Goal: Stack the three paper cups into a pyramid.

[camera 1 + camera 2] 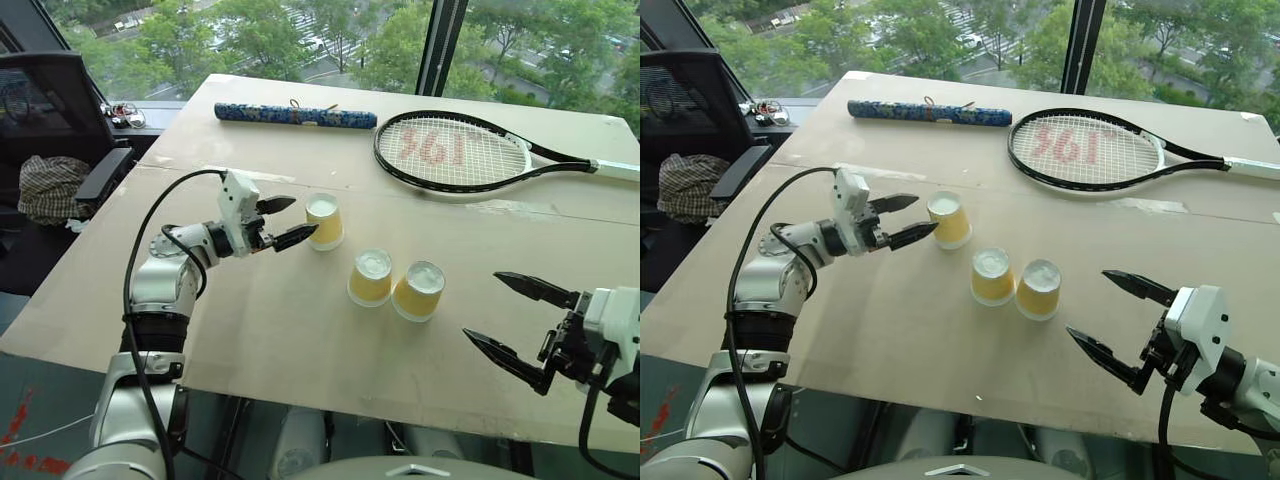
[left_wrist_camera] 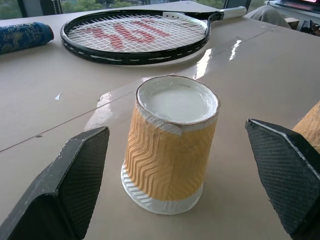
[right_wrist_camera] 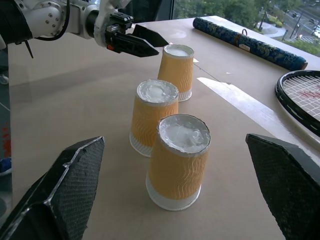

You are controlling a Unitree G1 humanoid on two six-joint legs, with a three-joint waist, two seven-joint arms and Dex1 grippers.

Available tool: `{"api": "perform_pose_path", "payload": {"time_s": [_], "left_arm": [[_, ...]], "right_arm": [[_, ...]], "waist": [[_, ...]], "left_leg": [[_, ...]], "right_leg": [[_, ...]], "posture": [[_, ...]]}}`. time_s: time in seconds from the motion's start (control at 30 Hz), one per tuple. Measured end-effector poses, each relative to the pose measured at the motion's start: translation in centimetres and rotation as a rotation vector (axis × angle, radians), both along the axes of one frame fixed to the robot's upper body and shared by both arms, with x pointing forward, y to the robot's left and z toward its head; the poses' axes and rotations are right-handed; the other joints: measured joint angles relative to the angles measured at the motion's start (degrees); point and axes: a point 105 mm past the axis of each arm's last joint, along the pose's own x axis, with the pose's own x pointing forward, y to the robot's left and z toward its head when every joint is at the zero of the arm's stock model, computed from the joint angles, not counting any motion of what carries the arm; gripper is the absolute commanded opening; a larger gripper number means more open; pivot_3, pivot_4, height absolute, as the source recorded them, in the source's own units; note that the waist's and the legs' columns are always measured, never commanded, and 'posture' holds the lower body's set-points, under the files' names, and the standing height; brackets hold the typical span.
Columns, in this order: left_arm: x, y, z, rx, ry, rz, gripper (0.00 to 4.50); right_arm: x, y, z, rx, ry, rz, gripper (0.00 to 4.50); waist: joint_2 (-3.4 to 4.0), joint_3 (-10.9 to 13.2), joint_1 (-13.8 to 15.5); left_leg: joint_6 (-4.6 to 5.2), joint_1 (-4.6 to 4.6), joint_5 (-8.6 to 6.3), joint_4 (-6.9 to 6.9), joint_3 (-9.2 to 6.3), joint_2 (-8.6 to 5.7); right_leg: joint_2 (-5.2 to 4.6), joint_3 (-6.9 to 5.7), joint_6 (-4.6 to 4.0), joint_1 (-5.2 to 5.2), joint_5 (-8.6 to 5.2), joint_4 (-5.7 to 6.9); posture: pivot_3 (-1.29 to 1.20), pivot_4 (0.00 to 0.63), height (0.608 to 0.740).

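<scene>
Three yellow paper cups stand upside down on the tan table, none on top of another. One cup stands apart to the left; the other two stand side by side near the middle. My left gripper is open, level, its fingertips just left of the apart cup, which sits upright between and beyond the fingers without touching them. My right gripper is open at the table's near right, well short of the pair.
A black tennis racket lies at the far right of the table. A blue patterned roll lies at the far edge. A dark chair with a checked cloth stands off the table's left side.
</scene>
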Motion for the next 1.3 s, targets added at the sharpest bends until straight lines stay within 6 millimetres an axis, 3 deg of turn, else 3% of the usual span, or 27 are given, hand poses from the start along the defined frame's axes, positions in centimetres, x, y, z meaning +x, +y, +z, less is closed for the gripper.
{"api": "perform_pose_path", "payload": {"time_s": [0.2,0.3,0.4,0.43,0.53,0.6,0.8,0.83,0.9,0.93,1.17,1.3], "left_arm": [[1.3,-1.4,-1.2,0.021,0.023,-0.035,4.47],[1.9,-2.0,-1.3,0.018,0.022,-0.058,3.65],[2.4,-2.2,-1.1,0.016,0.006,-0.07,2.38],[2.4,-2.3,-1.0,0.022,0.0,-0.075,2.28],[2.0,-2.9,-0.7,0.001,0.009,-0.129,2.25],[1.5,-4.0,0.6,-0.034,-0.005,-0.186,2.25],[-3.1,-10.1,8.8,-0.135,-0.069,-0.53,2.25],[-3.4,-10.5,9.2,-0.128,-0.077,-0.55,2.25],[-4.0,-11.5,9.1,-0.121,-0.061,-0.58,2.25],[-4.1,-11.9,8.1,-0.111,-0.018,-0.586,2.25],[-5.4,-12.7,5.6,-0.017,0.033,-0.634,2.25],[-6.1,-12.9,5.4,0.024,0.033,-0.654,2.25]], "right_arm": [[-0.4,-0.1,-0.4,0.0,0.018,-0.015,4.5],[-0.7,-0.2,-0.6,0.001,0.033,-0.02,4.5],[-1.0,-0.3,-0.2,0.002,0.019,-0.023,4.5],[-1.1,-0.2,-0.1,0.002,0.018,-0.022,4.5],[-1.2,-0.1,0.1,0.015,0.014,-0.018,4.5],[-1.3,-0.2,0.1,0.021,0.018,-0.023,4.5],[-1.4,-1.4,0.6,0.021,-0.001,-0.04,4.5],[-1.4,-1.6,0.5,0.021,0.002,-0.041,4.5],[-1.5,-1.8,0.5,0.02,0.007,-0.042,4.5],[-1.6,-2.0,0.6,0.014,0.005,-0.045,4.5],[-1.7,-2.3,0.4,0.018,0.015,-0.053,4.5],[-1.6,-2.3,0.4,0.018,0.014,-0.057,4.5]], "waist": [[-0.01,0.0,0.0],[-0.01,0.0,0.0],[-0.02,0.0,-0.2],[-0.01,0.0,-0.2],[-0.02,0.0,-0.1],[-0.05,0.0,0.0],[0.01,0.0,0.0],[0.06,0.0,0.0],[0.15,-0.1,-0.3],[0.15,-0.1,-0.5],[0.14,-0.1,-0.6],[0.14,-0.1,-0.4]], "left_leg": [[0.0,-0.03,0.0,0.01,-0.01,-0.12],[0.0,-0.03,0.0,0.01,-0.02,-0.24],[0.0,-0.03,0.0,0.01,-0.02,-0.25],[0.0,-0.02,0.0,0.01,-0.02,-0.25],[0.0,-0.05,0.0,0.01,-0.03,-0.24],[0.0,-0.11,0.0,0.03,-0.07,-0.21],[0.01,-0.3,-0.01,0.41,-0.2,-0.06],[0.01,-0.25,-0.01,0.41,-0.18,-0.08],[0.02,-0.08,-0.01,0.4,-0.09,-0.24],[0.02,-0.03,-0.01,0.4,-0.13,-0.23],[0.02,-0.07,-0.01,0.4,-0.09,-0.22],[0.04,-0.1,-0.02,0.4,-0.09,-0.21]], "right_leg": [[0.01,-0.01,0.0,0.0,0.0,-0.01],[0.02,-0.01,0.0,0.0,0.0,-0.01],[0.01,0.01,0.01,0.0,0.0,-0.01],[0.01,0.01,0.01,0.0,0.0,-0.01],[0.0,-0.01,0.01,0.0,0.0,-0.01],[-0.02,-0.06,0.01,-0.02,0.0,-0.01],[-0.03,-0.17,0.05,0.0,-0.02,0.02],[-0.03,-0.14,0.05,0.04,-0.02,0.02],[0.01,0.01,0.08,0.1,-0.04,0.08],[0.07,0.01,0.16,0.1,-0.08,0.13],[0.05,0.05,0.05,0.09,-0.03,0.11],[0.01,0.05,0.05,0.09,-0.03,0.08]], "posture": [[0.0,0.15,0.74],[0.0,0.15,0.74],[0.0,0.15,0.74],[0.0,0.15,0.74],[0.0,0.15,0.74],[0.0,0.15,0.74],[0.0,0.15,0.74],[0.0,0.15,0.74],[0.0,0.15,0.74],[0.0,0.15,0.74],[0.0,0.15,0.74],[0.0,0.15,0.74]]}}
